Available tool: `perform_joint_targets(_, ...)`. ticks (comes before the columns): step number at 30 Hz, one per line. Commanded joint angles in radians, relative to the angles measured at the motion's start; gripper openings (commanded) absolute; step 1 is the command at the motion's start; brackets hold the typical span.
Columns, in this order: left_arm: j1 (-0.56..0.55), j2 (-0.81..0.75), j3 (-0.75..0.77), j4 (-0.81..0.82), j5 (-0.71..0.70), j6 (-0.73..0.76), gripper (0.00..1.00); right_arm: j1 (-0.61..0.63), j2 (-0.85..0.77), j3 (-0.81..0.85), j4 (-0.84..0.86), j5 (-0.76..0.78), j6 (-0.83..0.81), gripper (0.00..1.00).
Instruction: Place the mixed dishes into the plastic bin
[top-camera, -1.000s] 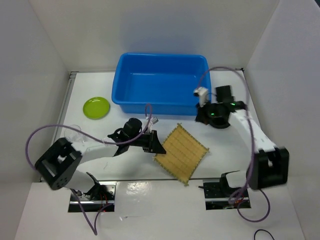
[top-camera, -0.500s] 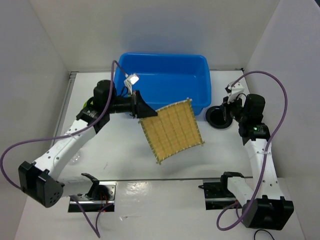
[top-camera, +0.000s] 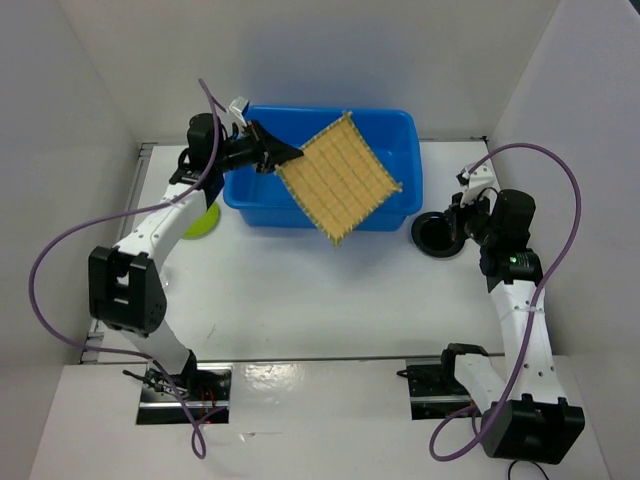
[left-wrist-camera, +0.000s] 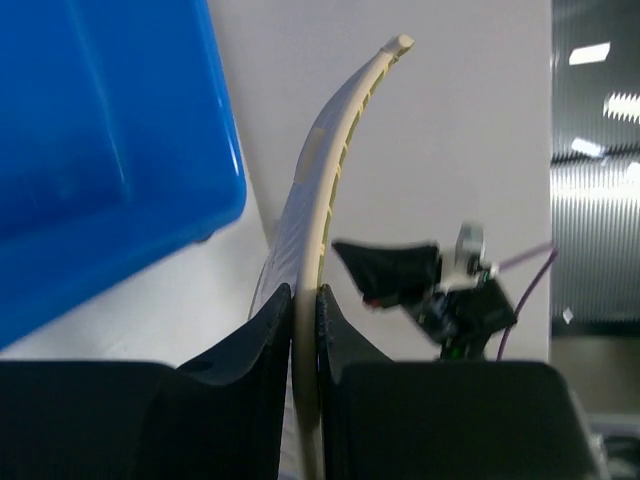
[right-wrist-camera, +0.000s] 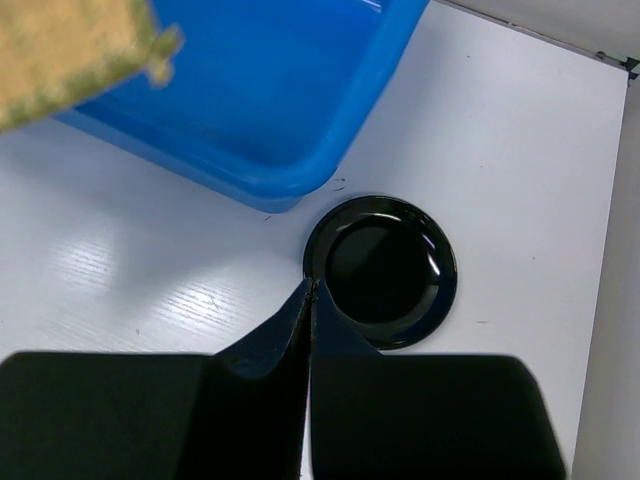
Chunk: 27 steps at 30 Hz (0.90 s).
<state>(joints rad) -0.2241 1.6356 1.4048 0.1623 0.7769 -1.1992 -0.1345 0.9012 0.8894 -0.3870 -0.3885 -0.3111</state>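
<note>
The left claw (top-camera: 282, 160) is clamped on the mat (top-camera: 340, 177) (held tilted) over the bin (top-camera: 260, 205), upper centre. The right claw (right-wrist-camera: 310, 295), closed on nothing, hangs beside the black dish (right-wrist-camera: 385, 270), right of centre.

Right gripper (right-wrist-camera: 311, 290) low in the frame, dark fingers (right-wrist-camera: 255, 350) pressed together with barely a slit between. Tips in line with the left rim of the black dish (right-wrist-camera: 385, 268); well above it, not touching. Dish flat on the white table (right-wrist-camera: 520, 150), just right of the rounded near corner of the blue bin (right-wrist-camera: 290, 190). Blurred corner of the bamboo mat (right-wrist-camera: 70, 50) over the bin, far left.
</note>
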Motion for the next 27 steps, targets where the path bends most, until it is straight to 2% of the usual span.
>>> perform_joint_targets(1,0.008,0.062,0.110,0.230,-0.071,-0.224,0.00,-0.014,-0.021,0.006,0.050,0.000,0.006,0.00)
perform_joint_targets(6,-0.001,0.164,0.134,0.304,-0.237,-0.344,0.00,-0.014,-0.021,0.006,0.050,0.000,0.006,0.00)
perform_joint_targets(9,-0.050,0.173,0.044,0.384,-0.396,-0.408,0.00,-0.014,-0.021,-0.003,0.050,-0.009,0.006,0.00)
perform_joint_targets(12,-0.107,0.184,-0.012,0.407,-0.569,-0.408,0.00,-0.014,-0.021,-0.003,0.050,-0.009,0.006,0.00)
perform_joint_targets(17,-0.135,0.293,-0.064,0.509,-0.651,-0.442,0.00,-0.014,-0.030,-0.014,0.071,0.025,0.006,0.00)
perform_joint_targets(21,-0.156,0.335,-0.124,0.526,-0.790,-0.451,0.00,-0.023,-0.030,-0.014,0.080,0.025,0.006,0.00)
perform_joint_targets(27,-0.135,0.434,-0.113,0.536,-0.789,-0.462,0.00,-0.024,-0.039,-0.023,0.080,0.025,0.006,0.00)
